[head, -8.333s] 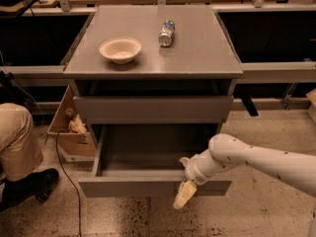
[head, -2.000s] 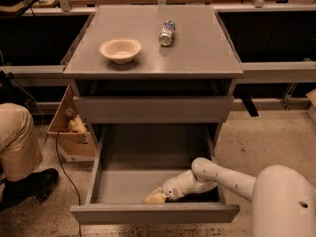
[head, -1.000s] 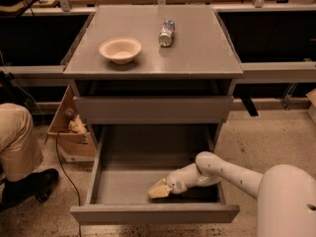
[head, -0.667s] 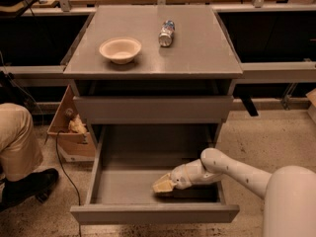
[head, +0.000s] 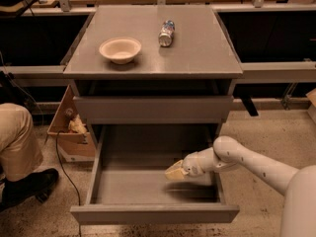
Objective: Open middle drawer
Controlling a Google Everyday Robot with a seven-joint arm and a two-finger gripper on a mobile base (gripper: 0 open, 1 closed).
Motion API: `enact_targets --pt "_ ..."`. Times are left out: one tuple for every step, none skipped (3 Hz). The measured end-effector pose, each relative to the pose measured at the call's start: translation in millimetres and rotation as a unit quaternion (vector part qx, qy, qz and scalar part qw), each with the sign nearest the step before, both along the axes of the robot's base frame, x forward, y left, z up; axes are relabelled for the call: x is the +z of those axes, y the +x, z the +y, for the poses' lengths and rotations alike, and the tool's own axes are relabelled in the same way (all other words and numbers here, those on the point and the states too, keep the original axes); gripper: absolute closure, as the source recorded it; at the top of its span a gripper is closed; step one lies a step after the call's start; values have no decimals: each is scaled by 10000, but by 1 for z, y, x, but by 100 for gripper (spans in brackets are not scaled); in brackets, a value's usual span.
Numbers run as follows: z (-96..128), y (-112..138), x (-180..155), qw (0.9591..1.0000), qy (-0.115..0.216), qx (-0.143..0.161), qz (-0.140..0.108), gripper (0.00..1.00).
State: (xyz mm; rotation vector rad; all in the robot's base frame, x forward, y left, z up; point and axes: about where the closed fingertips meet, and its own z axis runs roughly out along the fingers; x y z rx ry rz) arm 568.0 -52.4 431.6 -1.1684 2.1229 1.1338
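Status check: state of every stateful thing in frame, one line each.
Lower grey drawer: pulled out, open.
Upper grey drawer: partly open.
Beige paper bowl: upright, empty, on grey cabinet top.
Silver drink can: lying on its side.
Cream-tipped gripper: inside the open drawer.
Brown cardboard box: open-topped, on floor.

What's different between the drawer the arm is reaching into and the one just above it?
The lower drawer is pulled far out; the upper drawer is only partly out. The lower drawer shows its inside, with the gripper in it; the upper drawer shows its front and a dark gap behind it. Both are grey with plain fronts.
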Motion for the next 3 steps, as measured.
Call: enact_targets --pt "-26 20 34 9986 -301 -94 -435 100" --pt "-42 38 60 9962 -418 -179 -745 100" --pt "-44 41 64 9958 -428 -188 -781 85"
